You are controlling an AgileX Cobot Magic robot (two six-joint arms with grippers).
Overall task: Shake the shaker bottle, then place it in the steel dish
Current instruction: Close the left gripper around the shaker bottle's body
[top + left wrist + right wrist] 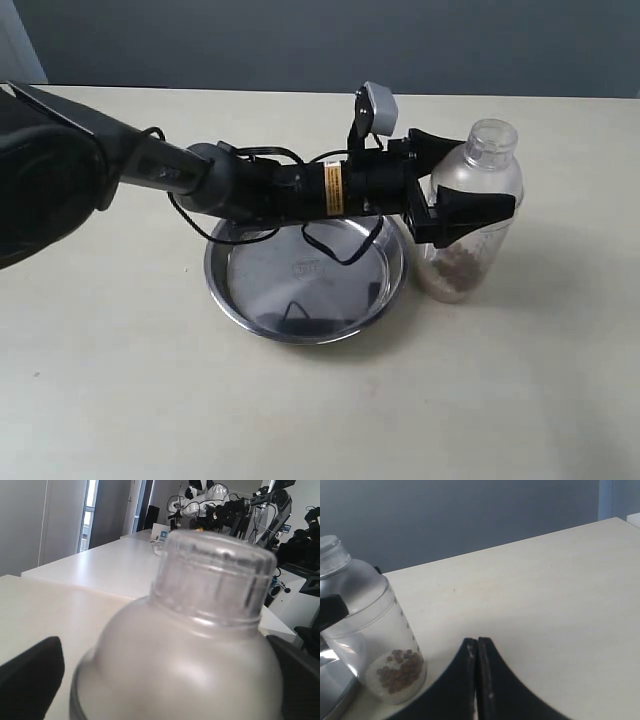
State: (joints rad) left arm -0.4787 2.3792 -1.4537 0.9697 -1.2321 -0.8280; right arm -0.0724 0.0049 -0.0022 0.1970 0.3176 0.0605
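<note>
The shaker bottle (478, 215) stands upright on the table just right of the steel dish (222, 285), with brown granules at its bottom. My left gripper (487, 176) reaches across over the dish and stands open around the bottle's shoulder, one black finger (30, 680) on each side; a gap shows between that finger and the frosted wall (190, 665). In the right wrist view the bottle (375, 630) is at the edge beside the dish rim (330, 692). My right gripper (477, 645) is shut on nothing, well above the table to the bottle's side.
The left arm and its cable (330, 245) hang over the dish. The beige table (500, 400) runs wide around both things. Other tables and robots (210, 505) stand far off in the room.
</note>
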